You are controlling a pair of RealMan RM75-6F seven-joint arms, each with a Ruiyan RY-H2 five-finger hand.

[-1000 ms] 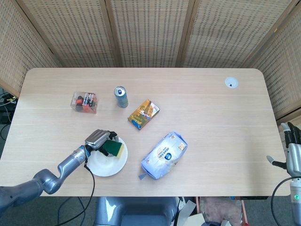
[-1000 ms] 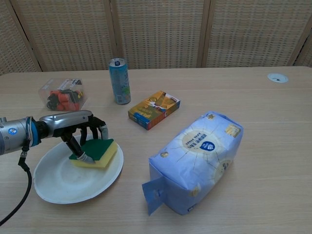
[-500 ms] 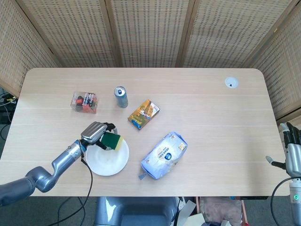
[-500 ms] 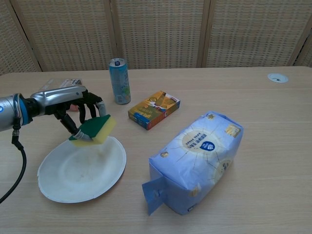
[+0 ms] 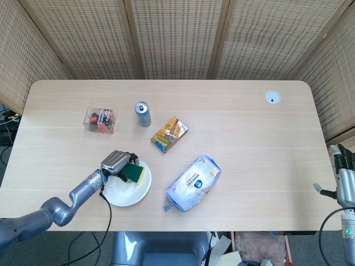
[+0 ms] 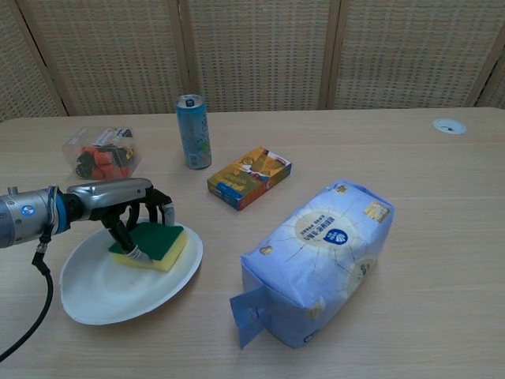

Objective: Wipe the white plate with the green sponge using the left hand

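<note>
The white plate lies near the table's front left. On its far right part rests the green-and-yellow sponge, green face up. My left hand reaches over the sponge from the left and grips it, fingers curled down around its near and far sides. My right hand hangs off the table's right edge, fingers apart, holding nothing; the chest view does not show it.
A blue flour bag lies right of the plate. Behind stand a yellow box, a blue can and a clear tub of red and black items. A white grommet sits far right.
Half a second ago the left hand held the sponge lifted above the plate's far edge; it has now come back down onto the plate. The right hand has not moved.
</note>
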